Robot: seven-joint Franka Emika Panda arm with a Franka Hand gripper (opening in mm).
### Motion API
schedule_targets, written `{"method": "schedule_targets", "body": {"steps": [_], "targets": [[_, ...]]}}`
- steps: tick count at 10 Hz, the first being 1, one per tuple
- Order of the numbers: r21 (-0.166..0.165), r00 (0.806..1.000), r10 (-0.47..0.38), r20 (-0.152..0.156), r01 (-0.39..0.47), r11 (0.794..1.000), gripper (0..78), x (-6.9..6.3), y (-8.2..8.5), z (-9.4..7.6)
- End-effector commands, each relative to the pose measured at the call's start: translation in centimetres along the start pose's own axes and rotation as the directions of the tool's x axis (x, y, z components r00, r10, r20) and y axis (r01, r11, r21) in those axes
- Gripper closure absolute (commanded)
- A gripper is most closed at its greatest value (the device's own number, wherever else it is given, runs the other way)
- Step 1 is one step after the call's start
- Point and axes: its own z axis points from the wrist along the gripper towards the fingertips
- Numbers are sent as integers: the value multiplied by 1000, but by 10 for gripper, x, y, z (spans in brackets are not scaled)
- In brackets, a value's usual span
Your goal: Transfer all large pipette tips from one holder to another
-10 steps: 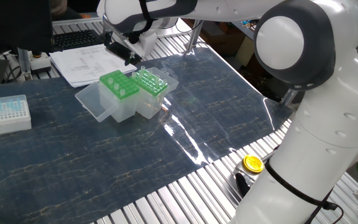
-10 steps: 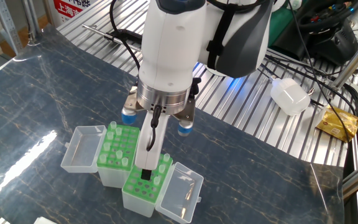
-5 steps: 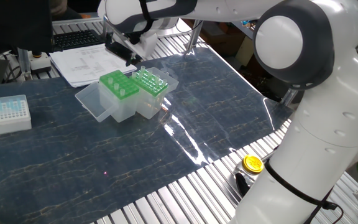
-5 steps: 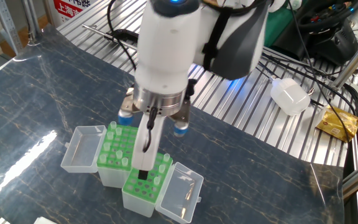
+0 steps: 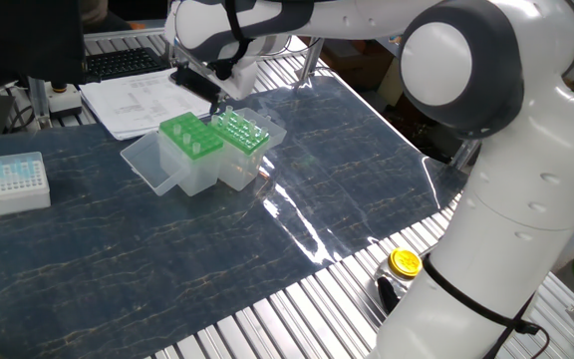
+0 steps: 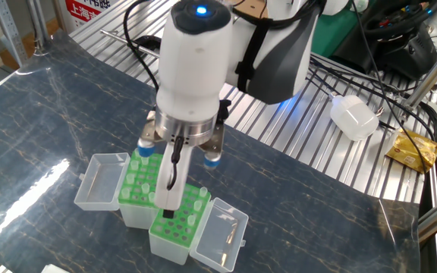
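Glossy dark marbled mat (image 5: pixel 118 249); clear plastic lids (image 6: pixel 220 235); ribbed metal tabletop (image 6: pixel 294 152)

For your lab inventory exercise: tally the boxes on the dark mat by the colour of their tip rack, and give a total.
Green-racked boxes: 2, the first holder and the second holder, side by side with lids open.
White box with bluish tips: 1, the small white box, standing apart.
Total: 3 boxes.

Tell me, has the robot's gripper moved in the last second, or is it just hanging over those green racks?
Yes. In the other fixed view the gripper has drifted left along the nearer green rack, toward the farther green rack. Both racks stayed put.
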Motion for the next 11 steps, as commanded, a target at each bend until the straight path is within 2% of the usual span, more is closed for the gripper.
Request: {"method": "schedule_targets", "body": {"steps": [1,5,11], "targets": [[57,1000,4,7,-4,998,1,-7,-4,6],[88,1000,29,7,-30,996,1,-16,-6,12],[82,1000,28,3,-28,996,1,-31,-8,23]]}}
